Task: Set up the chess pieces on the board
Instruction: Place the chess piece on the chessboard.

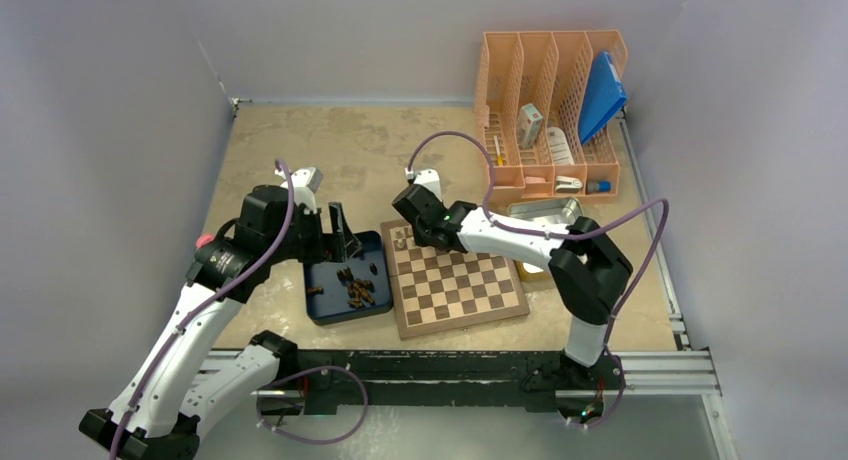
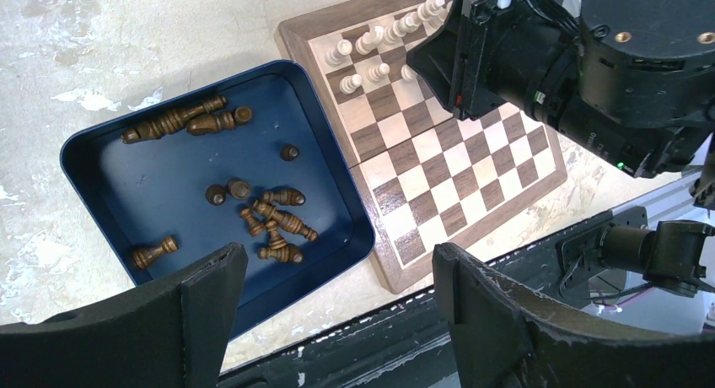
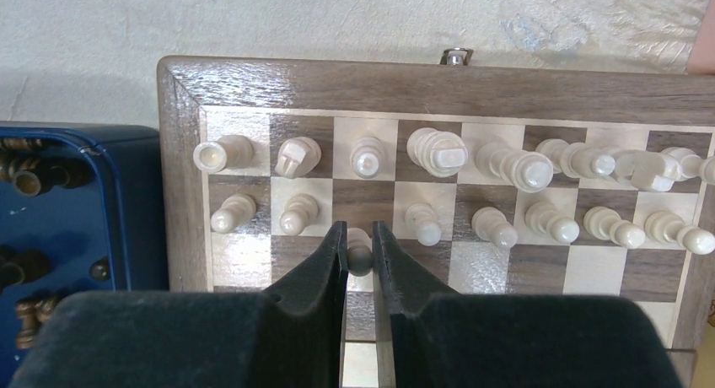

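Observation:
The board (image 1: 460, 292) lies flat between the arms. Pale chess pieces (image 3: 434, 152) stand in two rows along its far side, with one square in the second row bare. Just in front of that square, my right gripper (image 3: 359, 238) is shut on a pale pawn (image 3: 360, 251), holding it by the head. In the top view the right gripper (image 1: 408, 238) hangs over the board's far-left corner. Dark chess pieces (image 2: 274, 221) lie loose in the dark blue tray (image 2: 101, 194) left of the board (image 2: 455, 164). My left gripper (image 2: 337, 266) is open and holds nothing, high over the tray's far part.
A peach desk organizer (image 1: 550, 110) holding small items stands at the back right, with a metal tin (image 1: 545, 212) just before it. My right arm (image 2: 573, 59) covers the board's far part in the left wrist view. A black rail (image 1: 450, 370) runs along the table's near edge.

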Available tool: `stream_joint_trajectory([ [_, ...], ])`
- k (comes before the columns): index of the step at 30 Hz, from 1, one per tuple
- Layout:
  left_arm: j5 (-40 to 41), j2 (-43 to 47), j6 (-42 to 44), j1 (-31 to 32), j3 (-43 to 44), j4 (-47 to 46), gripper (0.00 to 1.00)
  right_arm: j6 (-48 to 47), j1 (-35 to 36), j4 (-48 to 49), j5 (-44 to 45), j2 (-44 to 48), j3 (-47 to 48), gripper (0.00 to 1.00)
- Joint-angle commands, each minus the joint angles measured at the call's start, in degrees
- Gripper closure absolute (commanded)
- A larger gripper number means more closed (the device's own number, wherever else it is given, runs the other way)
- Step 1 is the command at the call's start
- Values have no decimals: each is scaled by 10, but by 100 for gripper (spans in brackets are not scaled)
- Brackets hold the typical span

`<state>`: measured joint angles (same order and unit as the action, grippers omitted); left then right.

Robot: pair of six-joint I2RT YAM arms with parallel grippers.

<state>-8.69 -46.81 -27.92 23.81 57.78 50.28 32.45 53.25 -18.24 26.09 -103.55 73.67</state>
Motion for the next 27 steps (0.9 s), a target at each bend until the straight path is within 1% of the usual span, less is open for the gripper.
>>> stream_joint_trajectory([
  [1, 7, 3, 0, 2, 23, -12, 19, 16, 2, 8, 36, -14, 15, 84],
  [27, 14, 7, 1, 2, 21, -5, 19, 20, 2, 7, 54, -31, 29, 82],
])
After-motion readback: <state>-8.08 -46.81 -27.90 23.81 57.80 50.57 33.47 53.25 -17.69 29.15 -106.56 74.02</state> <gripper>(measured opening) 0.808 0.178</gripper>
